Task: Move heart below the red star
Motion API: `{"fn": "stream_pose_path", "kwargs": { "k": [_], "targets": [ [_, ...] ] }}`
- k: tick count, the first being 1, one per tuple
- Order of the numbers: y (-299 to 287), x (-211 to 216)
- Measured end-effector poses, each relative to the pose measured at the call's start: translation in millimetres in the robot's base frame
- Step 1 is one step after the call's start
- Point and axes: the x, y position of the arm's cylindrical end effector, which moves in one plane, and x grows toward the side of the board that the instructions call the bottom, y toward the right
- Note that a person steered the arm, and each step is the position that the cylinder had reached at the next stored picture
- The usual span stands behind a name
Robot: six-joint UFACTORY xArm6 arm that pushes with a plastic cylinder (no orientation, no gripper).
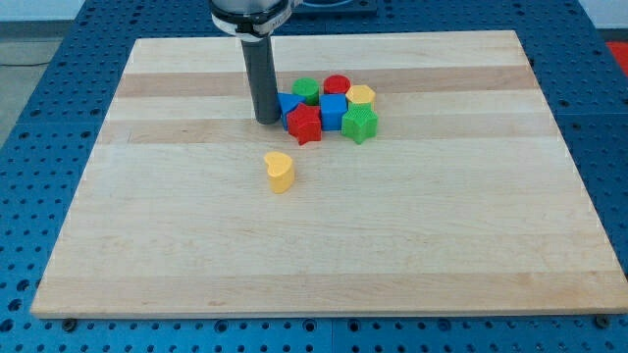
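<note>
A yellow heart block (280, 171) lies alone on the wooden board (196, 255), left of the view's centre. A red star block (305, 124) sits at the near left of a tight cluster, up and to the right of the heart. My tip (268, 120) rests on the board just left of the red star, close to a blue block (288, 106) that the rod partly hides. The tip is above the heart in the view, with a gap between them.
The cluster also holds a green block (306, 90), a red cylinder (338, 85), a yellow block (361, 95), a blue cube (334, 111) and a green star (360, 125). Blue pegboard (39, 118) surrounds the board.
</note>
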Motion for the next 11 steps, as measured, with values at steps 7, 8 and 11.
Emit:
{"fn": "stream_pose_path", "kwargs": {
  "k": [7,8,11],
  "targets": [
    [-3,126],
    [-2,115],
    [41,97]
  ]
}}
